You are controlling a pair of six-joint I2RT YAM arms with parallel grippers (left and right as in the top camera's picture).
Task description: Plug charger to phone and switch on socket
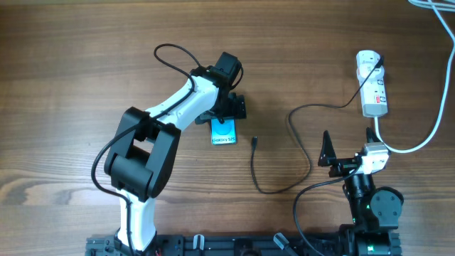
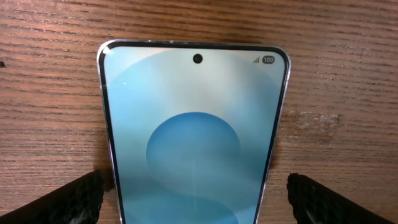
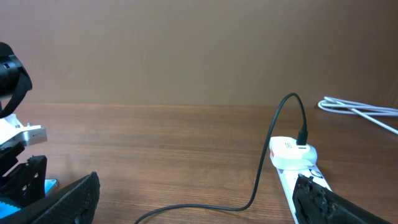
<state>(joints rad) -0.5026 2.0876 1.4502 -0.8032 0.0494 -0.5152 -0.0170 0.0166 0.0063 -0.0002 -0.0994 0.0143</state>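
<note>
The phone (image 1: 223, 133) lies flat on the wooden table, its cyan screen lit; it fills the left wrist view (image 2: 196, 137). My left gripper (image 1: 226, 117) is open above it, one finger on each side of the phone (image 2: 200, 200), with a gap on both sides. The charger's thin black cable (image 1: 307, 167) runs from the white socket (image 1: 372, 85) in a loose loop; its plug tip (image 1: 254, 141) lies free just right of the phone. My right gripper (image 1: 328, 158) is open and empty near the cable (image 3: 261, 183) and the socket (image 3: 291, 155).
A thicker white lead (image 1: 434, 128) curves from the socket's near end to the table's right edge and shows at the far right of the right wrist view (image 3: 360, 109). The table is bare brown wood (image 1: 85, 71).
</note>
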